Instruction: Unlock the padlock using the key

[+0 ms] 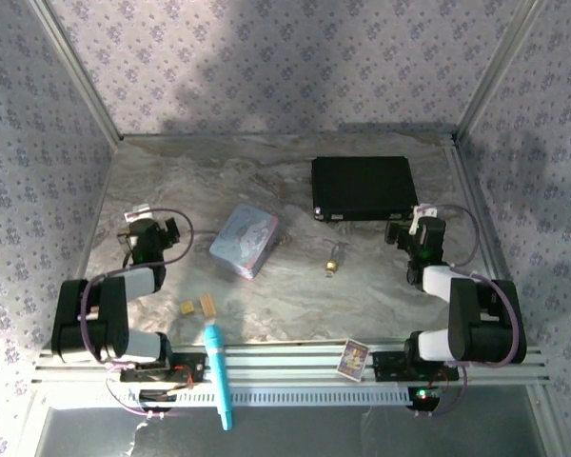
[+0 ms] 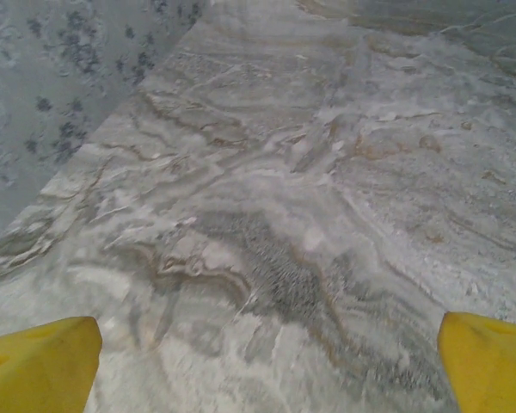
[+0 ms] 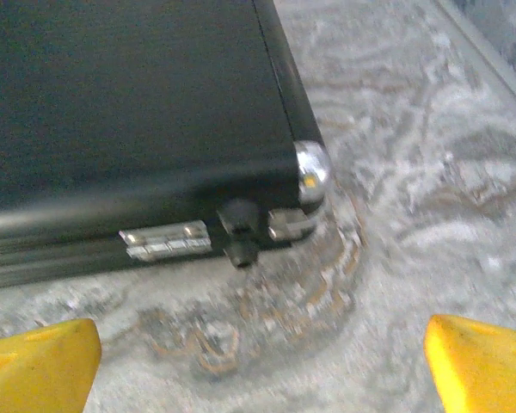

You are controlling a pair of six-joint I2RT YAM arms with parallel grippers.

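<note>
The left gripper (image 2: 262,379) has its jaws wide apart. Its two yellow fingertips (image 2: 39,366) sit in the lower corners of the left wrist view, with bare marbled tabletop (image 2: 284,215) between them. A strip of flowered wall covering (image 2: 60,77) fills the upper left of that frame.

The right gripper (image 3: 258,370) also has its jaws wide apart, with bare tabletop between them. Just ahead of it, in the upper left of the right wrist view, lies a black case (image 3: 129,103). This slightly blurred view gives the fittings on the near edge of the case: a silvery hinge plate (image 3: 165,239), a small black knob (image 3: 239,232) and a chrome corner cap (image 3: 312,163). From above these are too small to make out. I can read no writing on the case.

The top view shows the things that lie between the two arms. The padlock (image 1: 331,268) lies flat on the tabletop a little right of the centre of the frame. It is below the case, between a pastel tin (image 1: 246,240) and the right gripper, and well apart from both grippers. A thin silvery piece points up from it. I cannot tell whether this is the shackle or the key.

The tin has a printed lid, too small to read. Two tan blocks (image 1: 198,306) lie below the tin. Below them a turquoise pen (image 1: 217,373) crosses the metal rail (image 1: 285,357). A small picture card (image 1: 352,358) rests on that rail at lower right, and its print is not legible.
</note>
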